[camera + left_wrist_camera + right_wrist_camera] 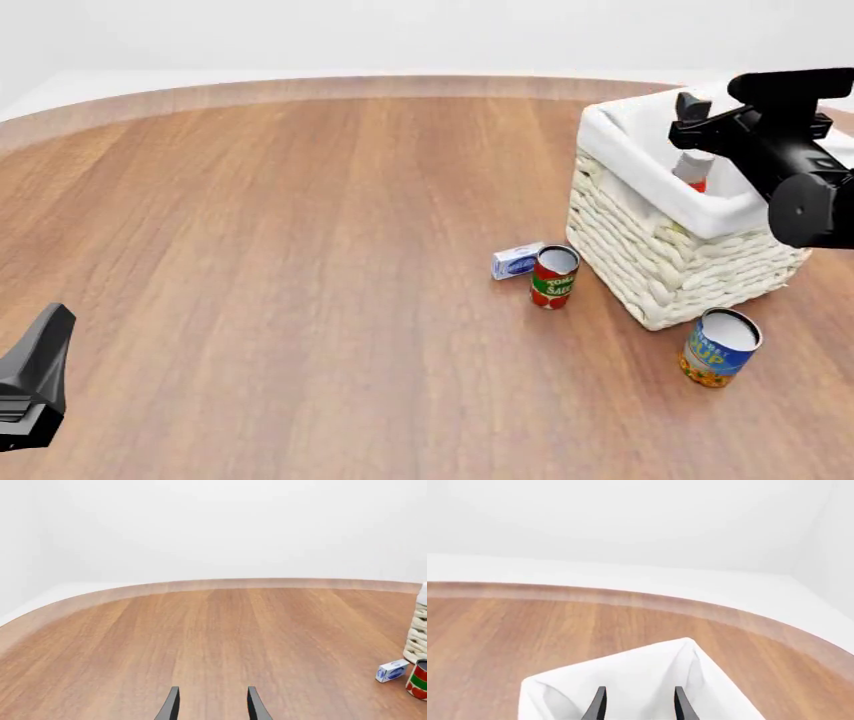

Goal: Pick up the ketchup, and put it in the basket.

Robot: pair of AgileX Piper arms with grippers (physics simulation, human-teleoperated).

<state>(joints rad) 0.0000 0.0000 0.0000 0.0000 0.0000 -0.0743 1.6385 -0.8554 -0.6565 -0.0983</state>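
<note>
Ketchup (pixel 693 168) stands inside the basket (pixel 667 250) (table's right side); two cans (pixel 554 277) and a small box (pixel 515 261) before it

ketchup (pixel 691 170): only cap and neck show, the rest hidden inside the basket (pixel 667 250) and behind the right arm.
right pincer (pixel 636 702): all but the fingertips cut off by the wrist picture's edge; in the front view, hard to make out.
left pincer (pixel 210 705): only two finger tips show.
tomato can (pixel 419 680): cut by the picture's edge.
small box (pixel 517 261): print too small to read.
</note>
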